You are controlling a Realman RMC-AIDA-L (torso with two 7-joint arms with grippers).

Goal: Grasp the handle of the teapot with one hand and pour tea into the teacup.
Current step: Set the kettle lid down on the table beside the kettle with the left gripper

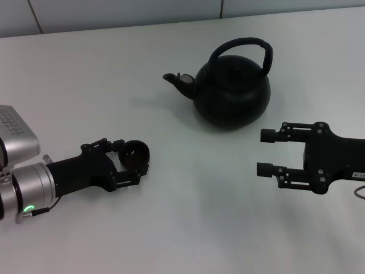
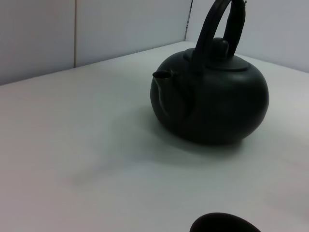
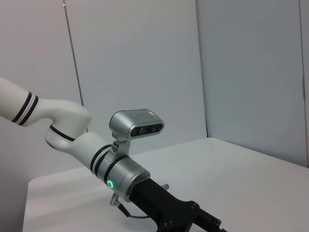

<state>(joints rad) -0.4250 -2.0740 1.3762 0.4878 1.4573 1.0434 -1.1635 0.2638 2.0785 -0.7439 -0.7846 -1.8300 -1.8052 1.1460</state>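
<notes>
The matte-black teapot (image 1: 231, 94) stands upright at the table's middle back, spout pointing left and arched handle (image 1: 242, 45) raised over the lid. It also shows in the left wrist view (image 2: 212, 99). The tiny black teacup (image 1: 136, 154) sits between the fingers of my left gripper (image 1: 132, 162), low over the table at the front left, left of and nearer than the teapot. The cup's rim shows at the edge of the left wrist view (image 2: 224, 224). My right gripper (image 1: 262, 152) is open and empty, just in front of and right of the teapot, fingers pointing left.
The white table (image 1: 188, 228) runs back to a pale wall (image 1: 114, 11). The right wrist view shows my left arm (image 3: 120, 169) with its silver wrist camera above the table.
</notes>
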